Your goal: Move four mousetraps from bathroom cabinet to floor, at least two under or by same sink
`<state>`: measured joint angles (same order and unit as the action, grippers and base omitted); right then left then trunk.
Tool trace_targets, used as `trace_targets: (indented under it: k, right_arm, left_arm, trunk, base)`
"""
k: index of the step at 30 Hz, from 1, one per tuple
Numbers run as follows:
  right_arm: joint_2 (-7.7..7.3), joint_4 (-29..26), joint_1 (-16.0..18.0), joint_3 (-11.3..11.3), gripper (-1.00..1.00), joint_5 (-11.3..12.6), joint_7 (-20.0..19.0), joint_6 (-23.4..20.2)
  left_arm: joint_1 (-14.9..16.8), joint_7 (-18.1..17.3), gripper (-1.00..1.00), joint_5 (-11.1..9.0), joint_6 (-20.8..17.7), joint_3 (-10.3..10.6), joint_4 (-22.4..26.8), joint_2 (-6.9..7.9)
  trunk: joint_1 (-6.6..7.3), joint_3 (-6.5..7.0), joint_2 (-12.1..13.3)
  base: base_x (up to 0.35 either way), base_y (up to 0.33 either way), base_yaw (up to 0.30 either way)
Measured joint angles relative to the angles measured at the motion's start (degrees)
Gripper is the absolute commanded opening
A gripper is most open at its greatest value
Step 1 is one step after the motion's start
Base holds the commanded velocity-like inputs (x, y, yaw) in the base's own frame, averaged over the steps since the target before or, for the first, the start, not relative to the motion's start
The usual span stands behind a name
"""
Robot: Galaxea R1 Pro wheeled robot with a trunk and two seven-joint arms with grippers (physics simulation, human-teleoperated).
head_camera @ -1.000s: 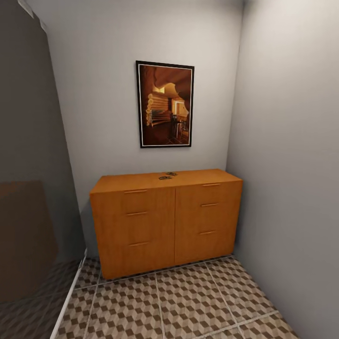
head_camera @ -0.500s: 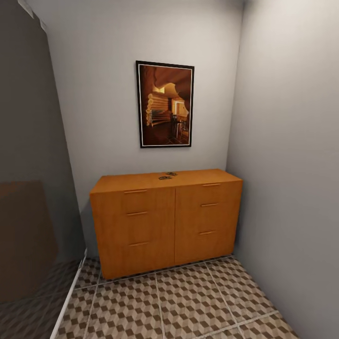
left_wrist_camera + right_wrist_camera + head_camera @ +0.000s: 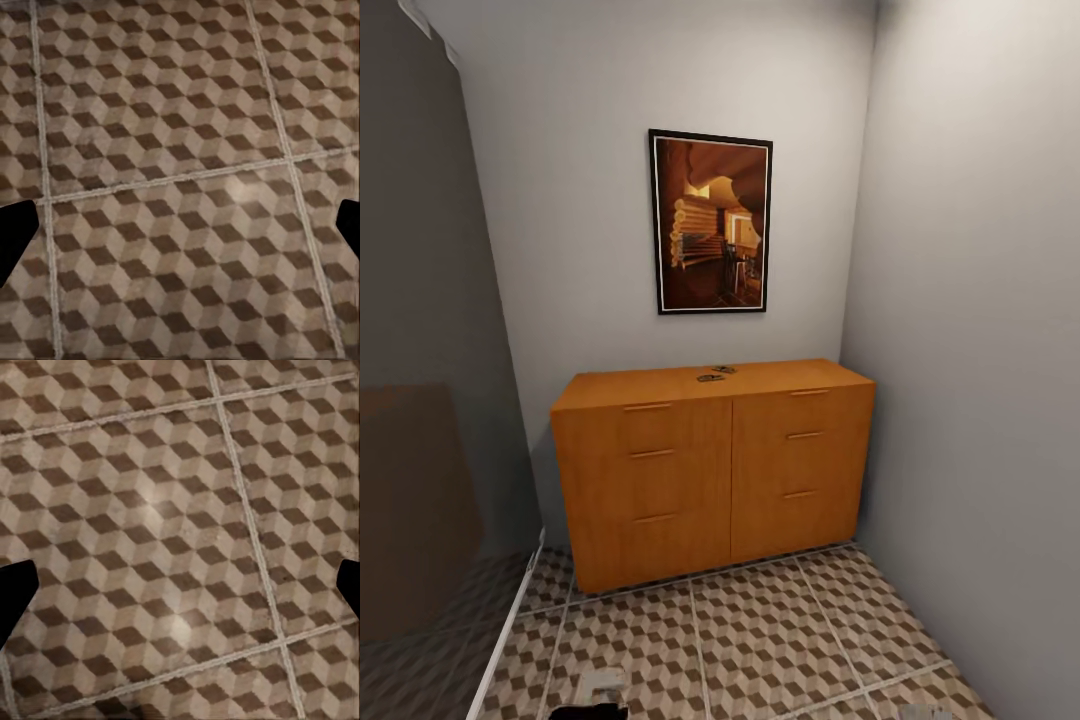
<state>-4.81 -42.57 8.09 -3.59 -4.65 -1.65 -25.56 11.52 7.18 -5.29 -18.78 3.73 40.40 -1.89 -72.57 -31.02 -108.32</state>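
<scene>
Mousetraps lying atop the cabinet against the back wall, beyond the bathroom floor; left gripper and right gripper spread wide, empty, above tiles.

Left gripper has entered the head view's bottom edge (partly cut off).

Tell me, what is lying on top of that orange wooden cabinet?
Two small dark flat things lie near the middle of the cabinet top, toward the wall. They look like mousetraps, but are too small to be sure. The drawers are shut, so their contents are hidden.
</scene>
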Motion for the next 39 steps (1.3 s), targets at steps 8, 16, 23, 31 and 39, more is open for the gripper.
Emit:
trace_targets:
  k: [8, 16, 23, 31, 39]
  right_arm:
    - [-0.01, -19.96, -0.03, -0.31, 1.0, -0.48, 0.43, -11.08]
    - [-0.02, -24.86, -0.04, -0.38, 1.0, -0.43, 0.55, -12.29]
    - [0.0, -25.85, -0.04, -0.55, 1.0, -0.43, 0.44, -13.97]
    - [0.07, -42.5, 0.57, -1.17, 1.0, -0.61, 0.6, -28.04]
    - [0.19, -45.46, 8.8, -1.4, 1.0, -0.69, 0.67, -34.18]
  left_arm:
    - [-0.03, -0.05, 1.0, 1.11, -16.79, 0.26, 26.6, -0.05]
    - [-0.04, -0.08, 1.0, 1.1, -22.04, 0.33, 35.68, -0.05]
    - [-0.04, -0.03, 1.0, 1.17, -21.78, 0.41, 36.65, -0.05]
    - [0.49, -0.02, 1.0, 1.15, -22.64, 1.4, 45.55, -0.74]
    - [3.75, -0.08, 1.0, 1.15, -30.18, 1.82, 46.73, -1.89]
  trunk:
    - [0.0, -0.01, 0.0]
    - [0.0, -0.02, 0.0]
    - [0.0, -0.02, 0.0]
    - [0.0, -0.02, 0.0]
    - [0.0, -0.01, 0.01]
  base:
    - [0.0, 0.0, 0.0]
    - [0.0, 0.0, 0.0]
    - [0.0, 0.0, 0.0]
    - [0.0, 0.0, 0.0]
    - [0.0, 0.0, 0.0]
